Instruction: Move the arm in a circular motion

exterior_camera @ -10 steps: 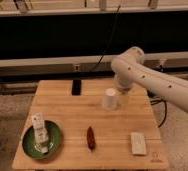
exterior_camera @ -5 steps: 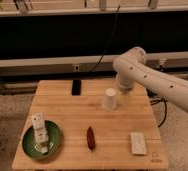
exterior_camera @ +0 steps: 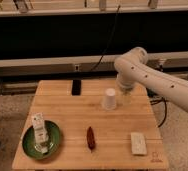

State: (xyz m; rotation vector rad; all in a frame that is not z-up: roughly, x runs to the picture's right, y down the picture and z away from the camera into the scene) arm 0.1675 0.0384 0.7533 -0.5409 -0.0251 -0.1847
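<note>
The arm [exterior_camera: 159, 85] is glossy white with small dark dots and reaches in from the right edge over the back right of the wooden table [exterior_camera: 67, 115]. Its bulbous elbow [exterior_camera: 132, 62] is the highest part. From there a short segment drops to the gripper [exterior_camera: 124, 96], which hangs well above the tabletop, right beside and slightly behind a small white paper cup [exterior_camera: 109, 99]. The gripper is partly hidden by the wrist.
A black flat device [exterior_camera: 76, 87] lies at the table's back edge. A green plate [exterior_camera: 51, 145] at front left holds white cartons [exterior_camera: 38, 129]. A dark red item [exterior_camera: 90, 136] lies front centre and a white rectangular block [exterior_camera: 137, 143] front right. A black cable [exterior_camera: 109, 37] hangs behind.
The elbow has barely moved over the last second. The cup and the other table items have stayed where they were.
</note>
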